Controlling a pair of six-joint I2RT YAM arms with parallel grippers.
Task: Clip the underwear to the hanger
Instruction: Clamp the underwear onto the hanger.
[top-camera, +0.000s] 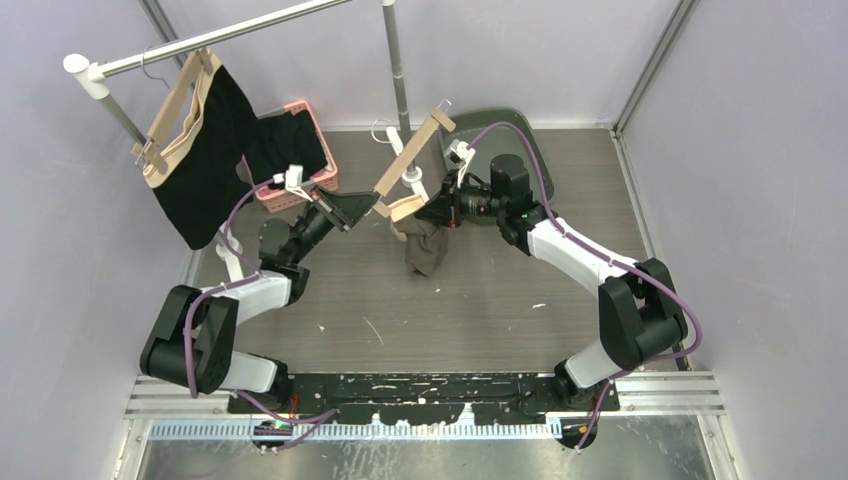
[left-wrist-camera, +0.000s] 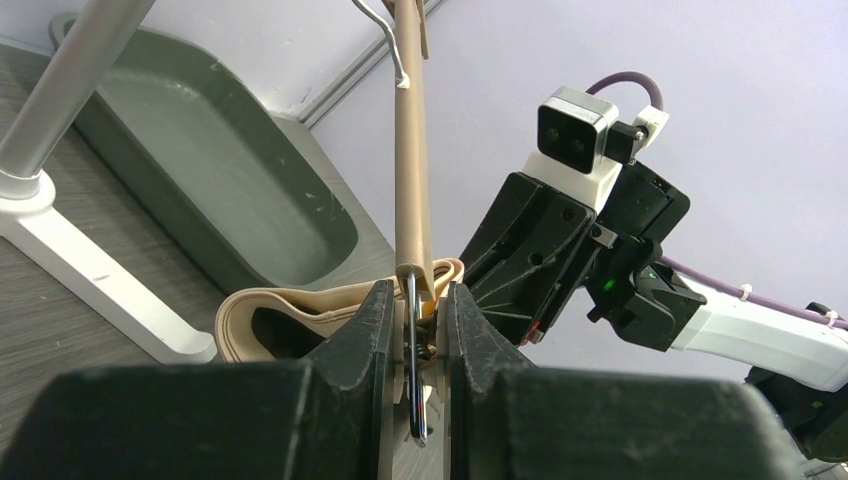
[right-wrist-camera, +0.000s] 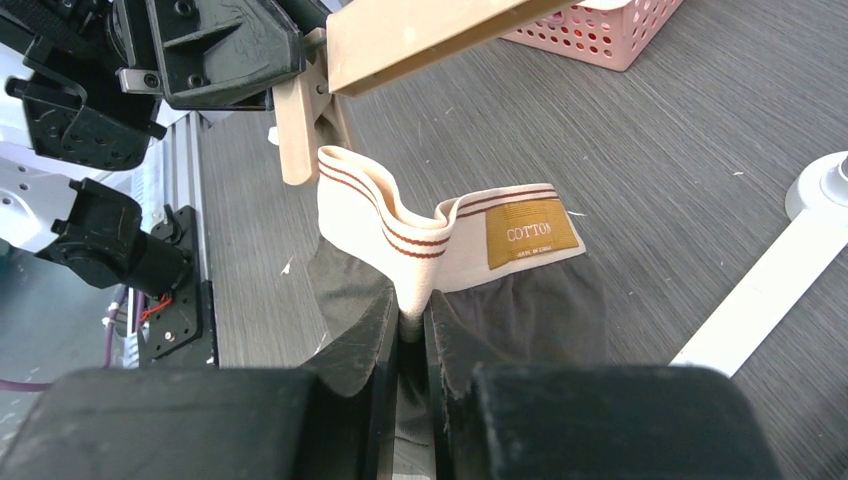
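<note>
A wooden hanger hangs tilted in mid-air over the table's middle. My left gripper is shut on the clip at the hanger's lower end, pinching the clip's wooden legs; the bar rises straight above the jaws. The underwear is grey-brown with a cream waistband bearing a tan label. My right gripper is shut on a fold of that waistband, just right of the clip. The waistband's end reaches up to the clip's mouth. The fabric droops toward the table.
A pink basket with a dark garment stands at the back left. A second hanger with black underwear hangs on the rail. The rack's pole, its white foot and a grey tray lie behind.
</note>
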